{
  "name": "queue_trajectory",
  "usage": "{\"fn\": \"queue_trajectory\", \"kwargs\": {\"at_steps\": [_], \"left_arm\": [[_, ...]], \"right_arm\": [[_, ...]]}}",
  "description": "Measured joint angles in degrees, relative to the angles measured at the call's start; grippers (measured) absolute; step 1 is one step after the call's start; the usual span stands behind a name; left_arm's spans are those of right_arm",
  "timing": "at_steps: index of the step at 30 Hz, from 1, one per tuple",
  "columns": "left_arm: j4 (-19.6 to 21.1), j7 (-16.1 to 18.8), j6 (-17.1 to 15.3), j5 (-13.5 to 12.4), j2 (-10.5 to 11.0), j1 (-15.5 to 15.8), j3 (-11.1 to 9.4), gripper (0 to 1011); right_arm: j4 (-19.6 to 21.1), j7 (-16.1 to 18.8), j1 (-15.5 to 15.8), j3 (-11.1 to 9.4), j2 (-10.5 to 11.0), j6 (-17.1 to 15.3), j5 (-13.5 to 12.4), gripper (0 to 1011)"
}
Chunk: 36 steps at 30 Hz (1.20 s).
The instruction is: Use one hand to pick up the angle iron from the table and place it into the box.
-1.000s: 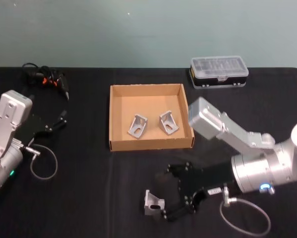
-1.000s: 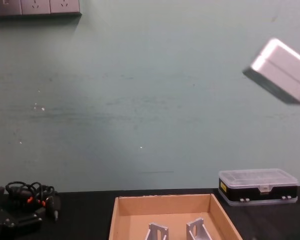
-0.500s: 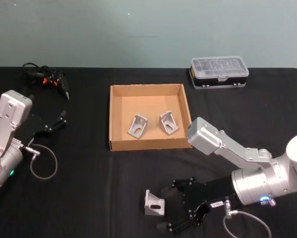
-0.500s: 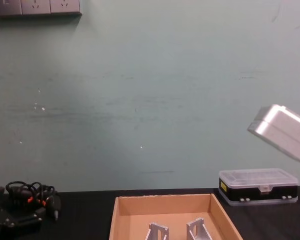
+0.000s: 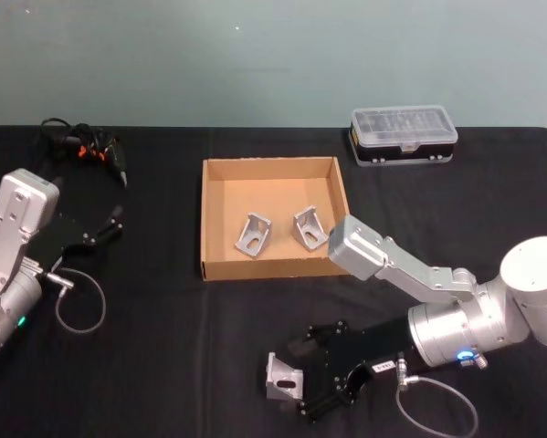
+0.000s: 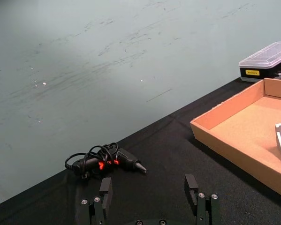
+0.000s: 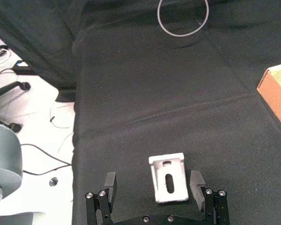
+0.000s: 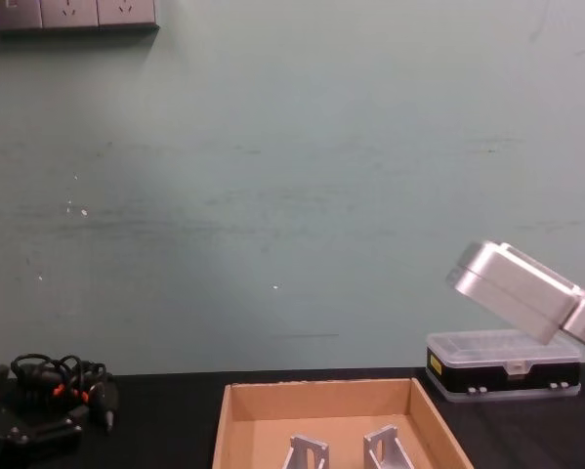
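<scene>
head view: the right hand (image 5: 311, 376) lies low over the black bench (image 5: 163, 365), near its front edge, fingers spread open toward a loose angle iron (image 5: 283, 378) that sits on the bench just beside the fingertips, well in front of the cardboard box (image 5: 275, 265). two more angle irons (image 5: 254, 233) stand inside the box, side by side. behind the box on the right is a clear-lidded plastic case (image 5: 404, 133); a tangle of black cables (image 5: 81, 148) lies at the far left. the left hand (image 5: 104, 222) is parked at the left edge of the bench, apart from the box.

left wrist view: the left hand's (image 6: 150, 190) two fingers stand wide apart with nothing between them — the cables (image 6: 104, 160) lie beyond them, the box wall (image 6: 234, 150) and the case (image 6: 267, 58) off to one side.

right wrist view: this one settles what the head view leaves unclear — the angle iron (image 7: 168, 177) sits between the right hand's (image 7: 153, 183) open fingers (image 7: 197, 183), slotted face up, with a gap on either side; neither finger touches it. a corner of the box (image 7: 276, 96) shows at the edge.

chest view: the box (image 8: 321, 391) appears side-on with the two angle irons (image 8: 309, 454) inside it, the case (image 8: 505, 363) behind it on the right, and a silver arm link (image 8: 522, 291) above the case.
</scene>
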<state>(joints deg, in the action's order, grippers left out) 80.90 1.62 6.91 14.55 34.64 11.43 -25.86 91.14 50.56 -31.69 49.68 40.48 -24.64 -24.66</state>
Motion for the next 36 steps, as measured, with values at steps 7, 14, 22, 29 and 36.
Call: {"fn": "queue_trajectory", "kwargs": {"at_steps": [7, 14, 22, 29, 36], "left_arm": [[0.00, 0.00, 0.00, 0.00, 0.00, 0.00, 0.00, 1011], [0.00, 0.00, 0.00, 0.00, 0.00, 0.00, 0.00, 1011], [0.00, 0.00, 0.00, 0.00, 0.00, 0.00, 0.00, 1011], [0.00, 0.00, 0.00, 0.00, 0.00, 0.00, 0.00, 1011], [0.00, 0.00, 0.00, 0.00, 0.00, 0.00, 0.00, 1011]], "right_arm": [[-2.59, 0.03, -1.35, 1.01, -1.59, 1.15, 0.12, 1002], [-5.95, 0.44, -2.91, 2.10, -3.77, 2.53, 0.31, 1003], [-7.95, 1.03, -4.00, 3.18, -5.20, 3.14, 0.44, 1003], [-9.23, 1.12, -4.47, 3.72, -6.17, 3.93, 0.64, 1002], [-9.91, 1.07, -4.66, 3.84, -6.67, 4.39, 0.73, 1003]]}}
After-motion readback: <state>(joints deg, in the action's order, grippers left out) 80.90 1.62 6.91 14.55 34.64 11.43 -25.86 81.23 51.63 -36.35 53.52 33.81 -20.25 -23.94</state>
